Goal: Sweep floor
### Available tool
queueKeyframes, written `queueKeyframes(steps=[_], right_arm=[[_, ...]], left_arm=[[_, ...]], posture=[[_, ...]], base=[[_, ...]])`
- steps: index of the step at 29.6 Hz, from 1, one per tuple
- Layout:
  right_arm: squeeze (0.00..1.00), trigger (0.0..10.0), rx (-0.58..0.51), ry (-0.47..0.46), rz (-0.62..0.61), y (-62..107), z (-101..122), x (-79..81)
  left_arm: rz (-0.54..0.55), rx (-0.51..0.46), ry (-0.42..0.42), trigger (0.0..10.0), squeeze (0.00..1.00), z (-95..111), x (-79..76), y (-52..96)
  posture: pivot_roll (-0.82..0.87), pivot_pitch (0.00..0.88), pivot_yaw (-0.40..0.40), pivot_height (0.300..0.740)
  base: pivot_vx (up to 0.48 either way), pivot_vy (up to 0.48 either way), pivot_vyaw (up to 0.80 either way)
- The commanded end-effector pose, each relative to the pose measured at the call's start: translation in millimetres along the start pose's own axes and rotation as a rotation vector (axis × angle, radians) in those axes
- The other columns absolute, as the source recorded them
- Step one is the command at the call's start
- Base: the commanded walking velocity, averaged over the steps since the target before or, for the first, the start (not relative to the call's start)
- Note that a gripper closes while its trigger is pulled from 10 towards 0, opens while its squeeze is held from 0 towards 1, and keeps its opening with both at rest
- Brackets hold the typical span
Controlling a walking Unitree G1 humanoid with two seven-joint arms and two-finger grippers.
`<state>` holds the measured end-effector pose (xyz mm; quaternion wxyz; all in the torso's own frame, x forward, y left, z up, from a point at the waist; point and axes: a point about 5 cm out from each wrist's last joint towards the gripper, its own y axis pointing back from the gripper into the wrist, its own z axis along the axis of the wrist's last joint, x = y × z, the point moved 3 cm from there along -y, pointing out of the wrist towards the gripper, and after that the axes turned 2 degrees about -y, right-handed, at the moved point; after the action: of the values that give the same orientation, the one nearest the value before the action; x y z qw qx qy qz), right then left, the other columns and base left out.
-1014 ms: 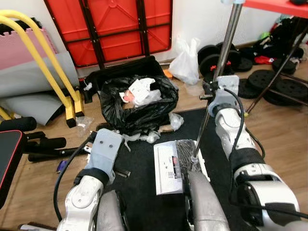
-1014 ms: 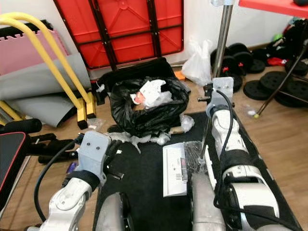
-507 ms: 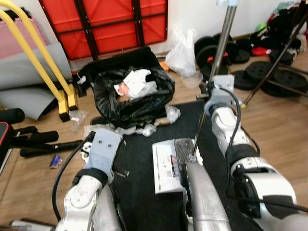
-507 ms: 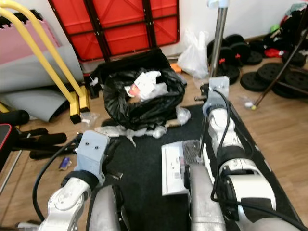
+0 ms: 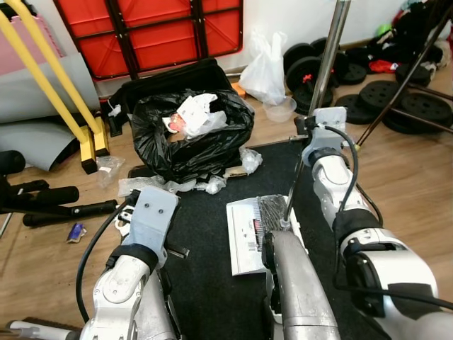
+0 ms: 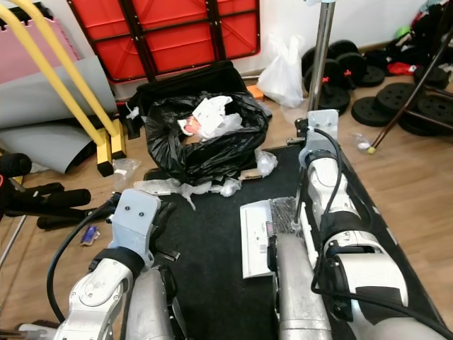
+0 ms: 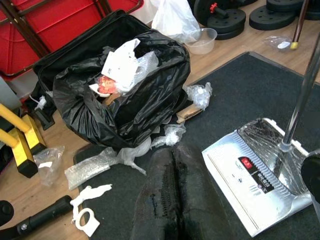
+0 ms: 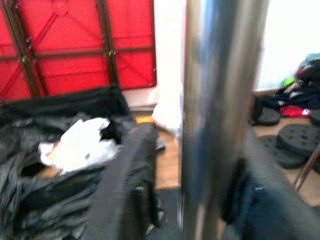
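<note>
A white long-handled dustpan (image 5: 246, 235) lies on the black mat (image 5: 205, 244), with clear plastic wrap on its pan. Its steel pole (image 5: 328, 60) rises from the pan, and my right gripper (image 8: 197, 165) is shut on that pole (image 8: 220, 115), one finger (image 8: 131, 185) on either side. In the left wrist view my left gripper (image 7: 173, 152) hangs low over the mat with its fingers shut and nothing in them. Ahead stands a full black rubbish bag (image 5: 191, 138) with white paper on top. Crumpled plastic scraps (image 5: 211, 185) lie at its foot.
A red folded table (image 5: 148, 32) leans on the back wall, with a yellow frame (image 5: 49, 88) at the left. Weight plates (image 5: 403, 106), a white plastic bag (image 5: 265, 64) and a clear bowl (image 5: 282, 110) are at the back right. Black bars (image 5: 64, 209) lie on the floor, left.
The camera has shifted a little, so the whole scene has slid. My right gripper keeps its hold on the pole, and the dustpan stays on the mat.
</note>
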<state>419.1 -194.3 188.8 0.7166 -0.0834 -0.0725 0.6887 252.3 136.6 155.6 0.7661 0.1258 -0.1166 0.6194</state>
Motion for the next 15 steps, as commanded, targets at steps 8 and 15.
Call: queueKeyframes(steps=[8, 15], right_arm=[[0.44, 10.0, 0.134, -0.012, 0.081, 33.5, -38, -19.1], [0.0, 10.0, 0.157, -0.094, 0.224, 103.5, -41, -6.2]], left_arm=[[0.05, 0.02, -0.016, 10.0, 0.0, -4, 5.6, 0.3], [0.086, -0.015, -0.056, 10.0, 0.0, 0, 10.6, -1.0]], posture=[[-0.09, 0.094, 0.019, 0.428], [-0.12, 0.081, 0.027, 0.443]], base=[[0.0, 0.0, 0.0], [0.0, 0.0, 0.0]])
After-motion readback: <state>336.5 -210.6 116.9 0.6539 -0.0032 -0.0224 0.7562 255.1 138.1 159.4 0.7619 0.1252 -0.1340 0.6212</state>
